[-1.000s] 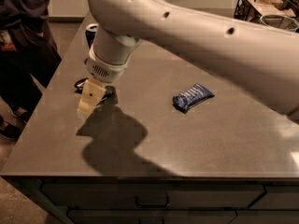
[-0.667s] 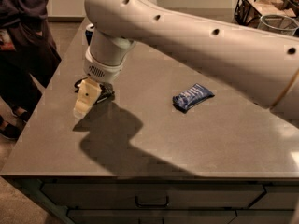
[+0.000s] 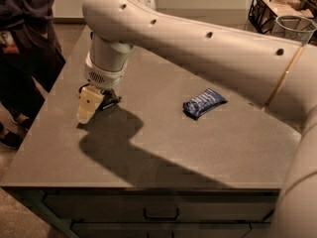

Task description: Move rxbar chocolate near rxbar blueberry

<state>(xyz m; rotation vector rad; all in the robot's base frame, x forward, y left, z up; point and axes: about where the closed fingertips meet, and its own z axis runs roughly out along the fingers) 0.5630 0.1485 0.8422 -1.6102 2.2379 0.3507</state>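
The rxbar chocolate (image 3: 111, 101) lies near the left edge of the bench (image 3: 163, 162), showing only as a dark sliver just beside and partly behind the claw (image 3: 89, 108). The bar is flat on the bench, not lifted. It sits in the same spot as a second ago.

The claw points down at the bench and leans a little to the left. It hides its own grip, so whether it is wide, narrow or closed on the bar cannot be told. Compared with a second ago, the claw has edged slightly left and down. From the frame just before this one it has barely moved. The big pale arm (image 3: 198, 43) above it has swung a little to the left, and its shadow (image 3: 124, 143) on the bench has shifted with it.

The rxbar blueberry (image 3: 204, 103) lies well apart to the right, flat and angled, and has not moved.

A person in dark clothes (image 3: 25, 38) stands at the left edge, as before. A black wire basket (image 3: 257, 6) stands at the far right. A drawer handle (image 3: 161, 215) shows below the front of the bench.
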